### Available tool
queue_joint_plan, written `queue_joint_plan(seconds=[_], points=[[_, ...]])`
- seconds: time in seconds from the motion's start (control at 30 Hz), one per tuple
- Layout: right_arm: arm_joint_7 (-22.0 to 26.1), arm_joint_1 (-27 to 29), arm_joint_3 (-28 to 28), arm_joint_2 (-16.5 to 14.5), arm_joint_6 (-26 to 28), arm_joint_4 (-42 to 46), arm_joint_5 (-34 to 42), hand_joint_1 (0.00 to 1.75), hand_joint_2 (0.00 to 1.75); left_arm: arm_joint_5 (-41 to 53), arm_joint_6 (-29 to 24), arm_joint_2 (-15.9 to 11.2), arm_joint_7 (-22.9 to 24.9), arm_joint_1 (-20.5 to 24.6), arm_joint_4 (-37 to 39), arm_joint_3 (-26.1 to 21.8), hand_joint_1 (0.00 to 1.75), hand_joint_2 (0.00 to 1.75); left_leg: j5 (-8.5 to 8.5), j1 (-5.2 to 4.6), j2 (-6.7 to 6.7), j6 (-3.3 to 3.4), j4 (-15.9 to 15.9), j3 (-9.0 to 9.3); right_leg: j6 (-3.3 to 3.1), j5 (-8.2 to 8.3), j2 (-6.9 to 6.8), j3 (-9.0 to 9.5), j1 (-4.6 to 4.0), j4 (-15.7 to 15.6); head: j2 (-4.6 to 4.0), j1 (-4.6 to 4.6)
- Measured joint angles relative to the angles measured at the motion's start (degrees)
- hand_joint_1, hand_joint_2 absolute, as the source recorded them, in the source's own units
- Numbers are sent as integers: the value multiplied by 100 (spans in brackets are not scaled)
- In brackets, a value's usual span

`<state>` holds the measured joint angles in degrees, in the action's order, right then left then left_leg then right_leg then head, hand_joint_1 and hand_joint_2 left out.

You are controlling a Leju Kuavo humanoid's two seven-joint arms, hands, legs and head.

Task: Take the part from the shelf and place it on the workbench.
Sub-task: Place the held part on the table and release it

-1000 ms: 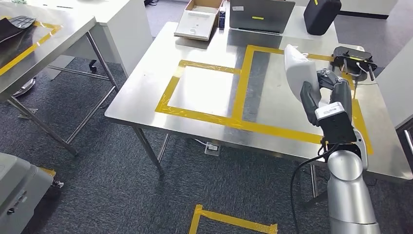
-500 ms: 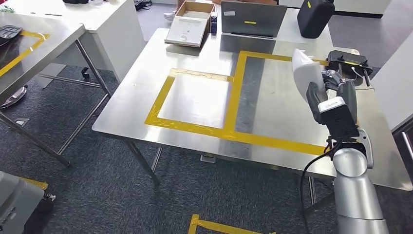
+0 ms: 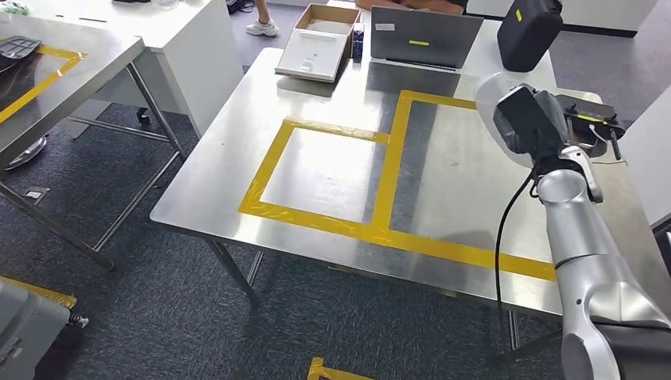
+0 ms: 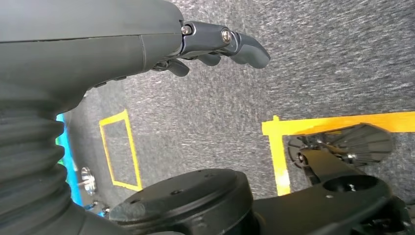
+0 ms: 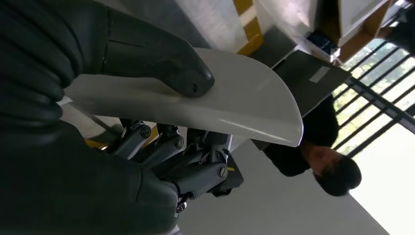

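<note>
One smooth curved white part [image 5: 235,105] betw. thumb & fingers [image 5: 171,147], right hand [image 3: 528,119].

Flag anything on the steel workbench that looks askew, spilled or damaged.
Nothing is spilled or broken. The yellow tape is wrinkled in places, and the open cardboard box sits skewed to the workbench edge. The white part is not yet down: the right hand holds it above the table.
</note>
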<state>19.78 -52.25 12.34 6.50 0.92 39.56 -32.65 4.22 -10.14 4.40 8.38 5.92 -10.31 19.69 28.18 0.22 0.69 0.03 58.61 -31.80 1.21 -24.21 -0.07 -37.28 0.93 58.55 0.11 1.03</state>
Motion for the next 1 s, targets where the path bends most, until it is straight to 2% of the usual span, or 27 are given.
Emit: queue_joint_plan(seconds=[0.07,0.13,0.17,0.23,0.27,0.3,0.33,0.4,0.43,0.47,0.5,0.57,0.67,0.8,1.0], points=[[-68,-205,94,-33,-78,-333,-78,175,175,-3,-5,-14,5,-16,3,1,0,175,27,-3,-8,-74,17,19,-102,2,8,66,0,-26,0,-3],[-115,-435,184,-88,-156,-627,-131,175,175,-21,-13,-33,-4,-26,5,1,0,175,90,1,-24,-125,269,-79,-194,-31,14,152,17,-37,0,10],[-126,-558,234,-125,-197,-770,-144,175,175,-41,-19,-43,-17,-27,6,1,0,175,179,7,-32,-145,552,-240,-231,-58,17,191,21,-43,0,20],[-139,-764,346,-197,-273,-1043,-164,175,175,-106,-34,-53,-65,-37,7,-4,0,175,435,13,-40,-173,1280,-695,-272,-124,25,254,10,-42,0,38],[-145,-822,410,-233,-304,-1161,-173,175,175,-138,-39,-57,-96,-44,7,-8,0,175,514,15,-41,-180,1539,-891,-277,-161,28,298,1,-41,0,40],[-150,-857,467,-269,-325,-1262,-183,175,175,-163,-42,-61,-128,-53,6,-11,0,175,487,15,-42,-180,1617,-1003,-278,-201,30,353,-6,-40,0,41],[-154,-883,522,-308,-338,-1348,-190,175,175,-176,-42,-62,-159,-63,5,-14,0,175,335,14,-42,-174,1492,-1013,-274,-245,31,417,-10,-38,0,41],[-166,-935,610,-398,-341,-1481,-196,175,175,-184,-56,-63,-191,-95,9,-15,0,175,-225,13,-45,-138,763,-818,-259,-333,35,538,-13,-36,0,41],[-178,-965,652,-449,-332,-1539,-197,175,175,-187,-78,-64,-201,-114,14,-16,0,175,-401,2,-50,-116,398,-718,-241,-369,44,571,-18,-33,0,43],[-200,-986,692,-495,-315,-1591,-200,131,131,-191,-110,-64,-197,-127,18,-17,0,175,-517,-8,-55,-88,150,-643,-215,-399,53,580,-26,-30,0,48],[-220,-988,729,-535,-283,-1636,-202,87,87,-195,-150,-63,-183,-136,21,-19,0,175,-548,-15,-57,-62,22,-609,-186,-425,60,576,-36,-29,0,49],[-248,-956,788,-587,-201,-1687,-206,0,0,-193,-211,-47,-110,-132,19,-24,0,175,-559,-16,-44,-52,-11,-582,-176,-442,55,562,-53,-21,0,48],[-208,-891,854,-616,-130,-1714,-203,0,0,-136,-250,-25,75,-105,18,-26,0,175,-561,-13,-6,-37,-27,-577,-217,-438,35,599,-58,-66,0,44],[9,-781,914,-545,-114,-1716,-170,0,0,-125,-256,-17,166,-82,16,-27,0,0,-527,-13,12,15,-27,-564,-221,-453,28,662,-61,-159,0,42],[263,-602,982,-383,-149,-1713,-77,0,0,-204,-190,-48,128,-96,22,-52,0,0,-515,-20,4,48,-24,-546,-105,-442,32,692,-52,-193,0,43]])
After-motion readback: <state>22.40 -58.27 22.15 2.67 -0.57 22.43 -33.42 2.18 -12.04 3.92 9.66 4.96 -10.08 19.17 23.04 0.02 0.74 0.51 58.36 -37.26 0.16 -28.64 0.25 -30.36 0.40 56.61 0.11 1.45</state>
